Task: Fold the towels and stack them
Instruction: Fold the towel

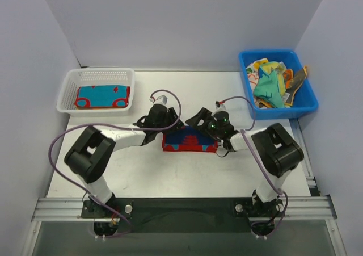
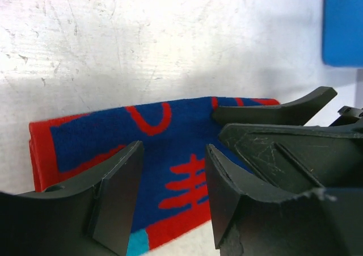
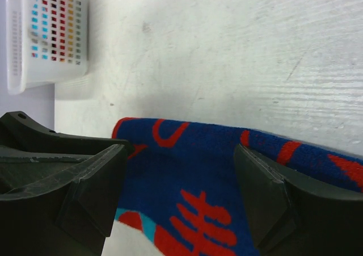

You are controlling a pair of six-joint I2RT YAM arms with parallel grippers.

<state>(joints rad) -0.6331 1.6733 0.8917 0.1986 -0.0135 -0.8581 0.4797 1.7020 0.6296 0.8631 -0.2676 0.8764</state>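
Towel: red glyph-like marks on blue, unreadable.

White basket far left on the pale table. Blue bin far right. Metal rail along near edge. Grey walls around.

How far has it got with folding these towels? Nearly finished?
Early on. Done: one folded teal towel lies in the white basket. In hand: a red-and-blue towel lies folded mid-table, with the left pincer and right pincer open over it. Left: probably moving it to the stack, then the crumpled heap of towels in the blue bin.
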